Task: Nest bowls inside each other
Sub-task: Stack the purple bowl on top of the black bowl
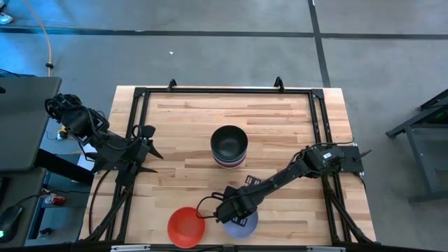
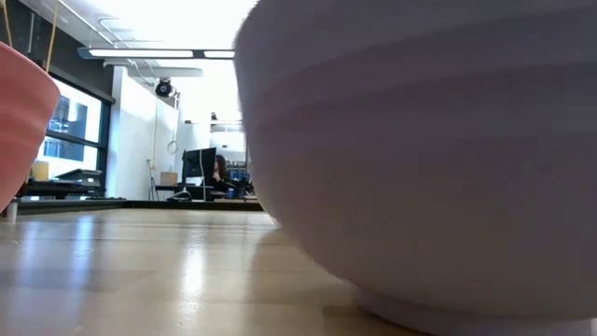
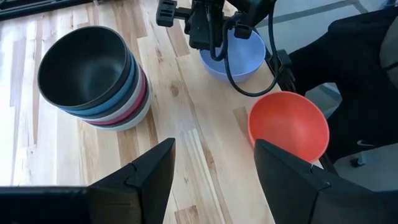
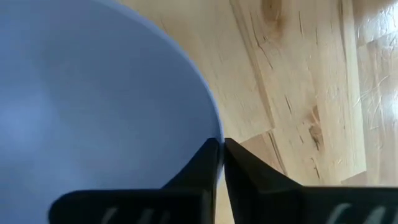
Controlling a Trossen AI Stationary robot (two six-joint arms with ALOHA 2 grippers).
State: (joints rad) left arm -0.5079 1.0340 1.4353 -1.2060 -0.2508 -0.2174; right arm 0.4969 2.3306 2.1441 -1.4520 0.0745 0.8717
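Lavender bowl rim pinched in right gripper, red bowl beside, left gripper part open high over table's left side.

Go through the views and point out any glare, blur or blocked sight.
Low view: the lavender bowl fills most of the picture, close and soft; ceiling lights blow out and sheen streaks the table. Right wrist view: the bowl's inside is a blurred expanse. High and left wrist views: evenly lit, sharp.
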